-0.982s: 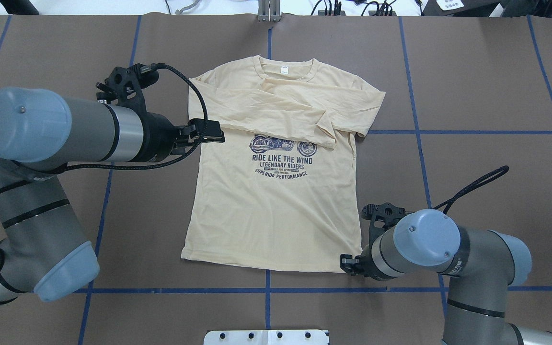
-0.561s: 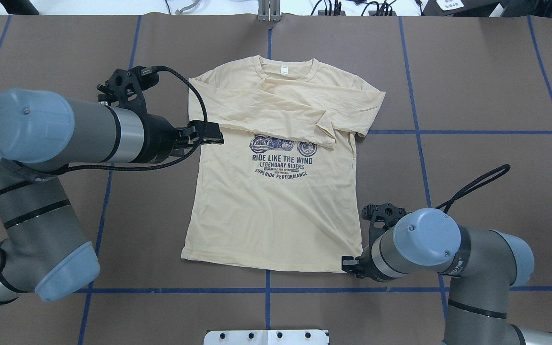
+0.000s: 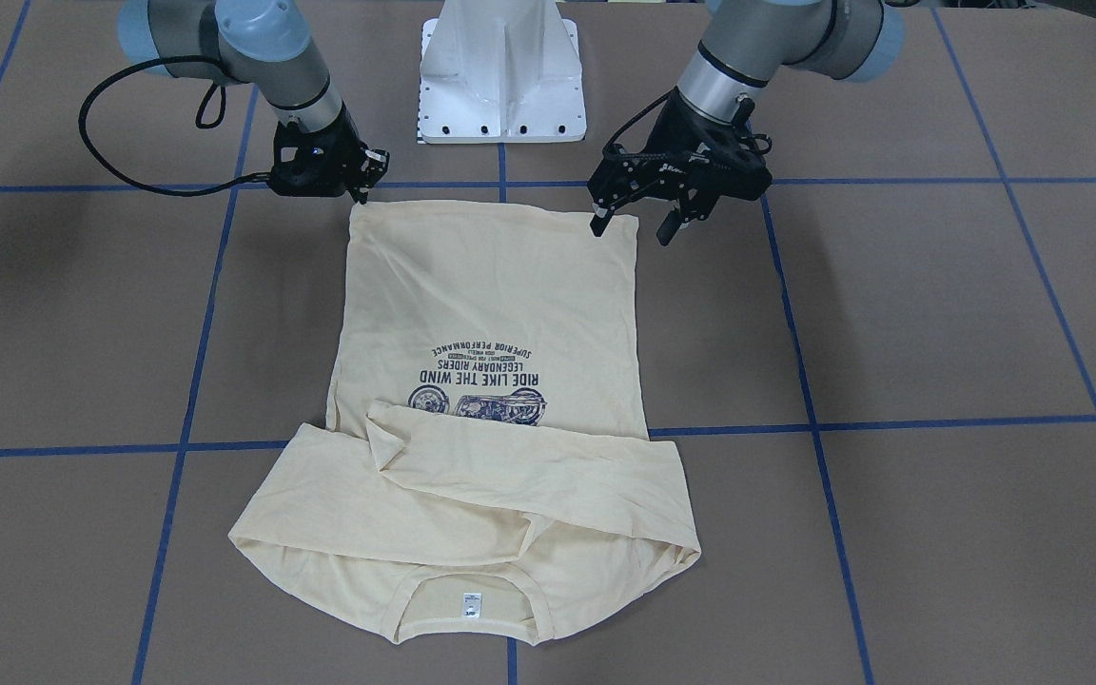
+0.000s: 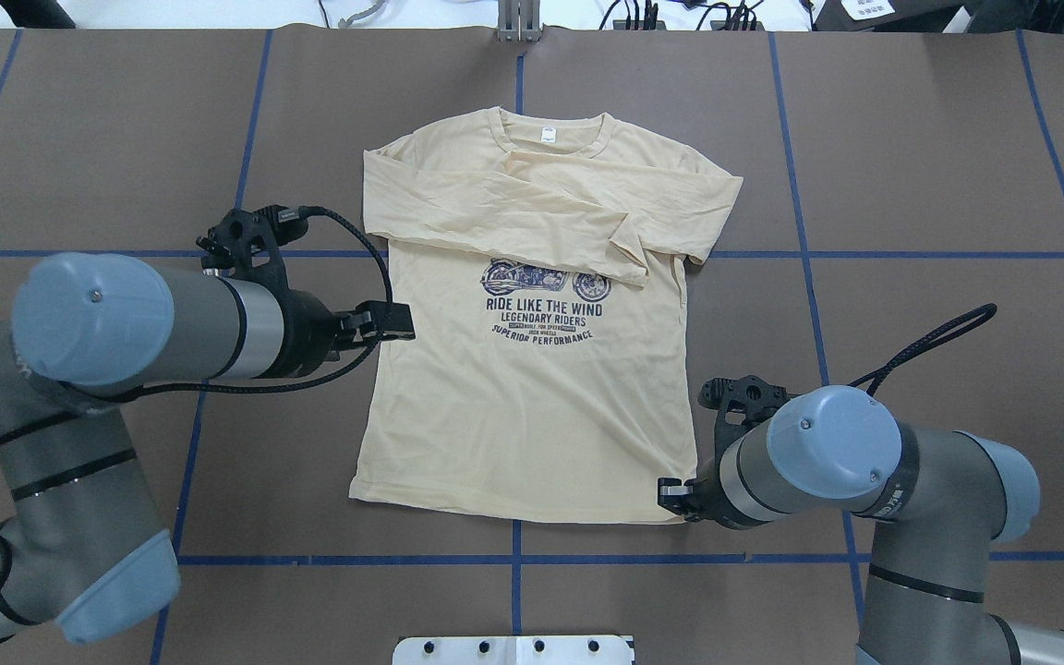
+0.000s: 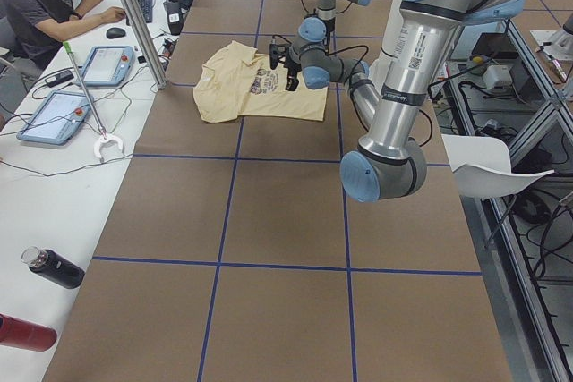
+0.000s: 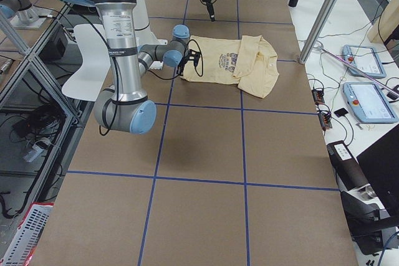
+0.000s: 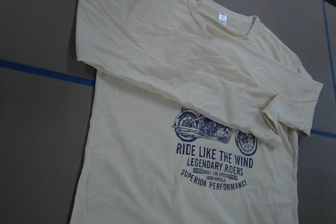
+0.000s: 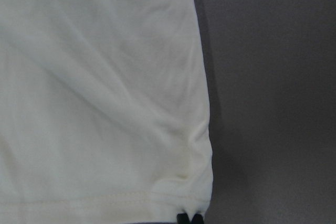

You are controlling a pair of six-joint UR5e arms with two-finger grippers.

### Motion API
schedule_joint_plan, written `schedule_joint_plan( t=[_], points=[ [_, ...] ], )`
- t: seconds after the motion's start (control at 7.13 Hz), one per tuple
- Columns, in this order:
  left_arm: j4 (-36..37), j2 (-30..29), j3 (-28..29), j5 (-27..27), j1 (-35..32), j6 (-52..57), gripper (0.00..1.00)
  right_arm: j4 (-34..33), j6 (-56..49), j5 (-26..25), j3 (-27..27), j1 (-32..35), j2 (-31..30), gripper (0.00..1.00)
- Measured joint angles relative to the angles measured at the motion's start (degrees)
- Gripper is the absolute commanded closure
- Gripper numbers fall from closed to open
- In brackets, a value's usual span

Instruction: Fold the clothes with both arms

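Brown counter (image 4: 911,139) paper carries the T-shirt (image 4: 532,416), laid flat, print up, sleeves folded across the chest. Its hem corner is held by the right fingers (image 8: 184,219), drawn narrow. Its side edge is overhung by the left fingers (image 3: 597,217), spread wide.

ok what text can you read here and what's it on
"RIDE LIKE THE WIND": navy print on the T-shirt
"LEGENDARY RIDERS": the line below
"SUPERIOR PERFORMANCE": curved bottom line
The two tiny lines between them: "BUILT FOR SPEED" and "IRON WHEELS"
Neck label: too small to read
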Motion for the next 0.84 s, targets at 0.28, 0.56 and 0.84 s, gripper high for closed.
schedule_joint_plan(
  t=[0.28, 0.56, 0.84],
  points=[
    [6.3, 0.7, 0.4, 5.6, 7.0, -1.1, 0.04, 0.1, 0.0, 0.0, 0.1, 1.0, 0.0, 1.0],
    [9.3, 0.9, 1.5, 7.5, 10.7, -1.3, 0.08, 0.1, 0.0, 0.1, 0.0, 1.5, 0.1, 1.0],
    [9.8, 0.9, 3.0, 7.8, 11.4, -1.2, 0.1, 0.0, 0.0, 0.1, 0.0, 1.8, 0.4, 1.0]
  ],
)
